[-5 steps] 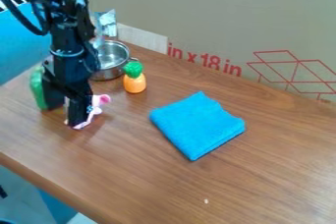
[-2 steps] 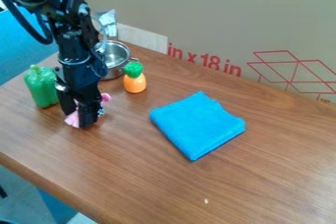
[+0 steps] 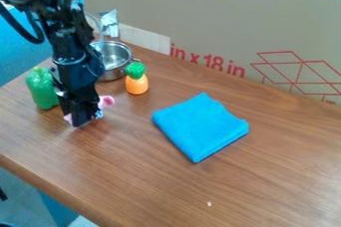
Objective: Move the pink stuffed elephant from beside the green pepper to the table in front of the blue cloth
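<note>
Pink shows on both sides of the black claw point(image 3: 81, 122): a small pink item point(image 3: 106, 101) lies on the wooden tabletop point(image 3: 279, 171) at its tips, partly hidden behind it. Whether the claw is released or clenched on the pink item, I cannot tell. Just beside it, toward the view's left edge, stands a green bell pepper point(image 3: 43, 89). Behind are a shiny metal pot point(image 3: 114, 60) and, next to the pot, an orange toy with a green top point(image 3: 136, 82). Well to the right lies a folded blue cloth point(image 3: 200, 127)
</note>
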`<state>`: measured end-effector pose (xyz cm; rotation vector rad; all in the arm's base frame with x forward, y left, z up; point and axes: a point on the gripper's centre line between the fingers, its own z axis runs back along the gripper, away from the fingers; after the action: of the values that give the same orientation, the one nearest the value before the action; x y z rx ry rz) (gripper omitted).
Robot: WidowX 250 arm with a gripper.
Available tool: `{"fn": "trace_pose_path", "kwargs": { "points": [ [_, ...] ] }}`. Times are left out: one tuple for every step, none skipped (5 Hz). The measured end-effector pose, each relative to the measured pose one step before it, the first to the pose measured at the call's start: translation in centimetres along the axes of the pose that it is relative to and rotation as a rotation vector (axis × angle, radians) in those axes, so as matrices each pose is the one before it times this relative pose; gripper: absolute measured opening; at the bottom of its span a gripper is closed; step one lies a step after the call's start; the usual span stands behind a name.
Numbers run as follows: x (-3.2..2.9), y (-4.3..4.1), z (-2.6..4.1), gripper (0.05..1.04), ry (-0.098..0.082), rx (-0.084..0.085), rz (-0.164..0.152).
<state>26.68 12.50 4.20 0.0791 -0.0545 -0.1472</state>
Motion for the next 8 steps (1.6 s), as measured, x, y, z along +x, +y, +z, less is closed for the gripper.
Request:
{"fn": "trace_pose_path", "kwargs": {
  "points": [
    [-0.665, -0.010, 4.029, 0.245, -0.1033, -0.0423, 0.0017],
    [-0.070, -3.365, 5.484, 0.239, -0.1355, -0.0246, -0.0290],
    [0.373, -4.634, 0.423, 0.239, 0.0154, -0.0980, -0.1154],
    [-0.962, -5.367, -3.127, 0.239, 0.0571, -0.0351, -0.1338],
    [0.739, -5.025, -1.825, 0.239, 0.0252, -0.0013, -0.1693],
    [0.676, -3.715, -1.972, 0.239, 0.0367, 0.0041, -0.1392],
    [0.289, -2.244, -2.050, 0.239, 0.0275, -0.0025, -0.0654],
    [-0.724, 1.217, -2.168, 0.239, 0.0632, -0.0255, 0.0124]
  ]
}}
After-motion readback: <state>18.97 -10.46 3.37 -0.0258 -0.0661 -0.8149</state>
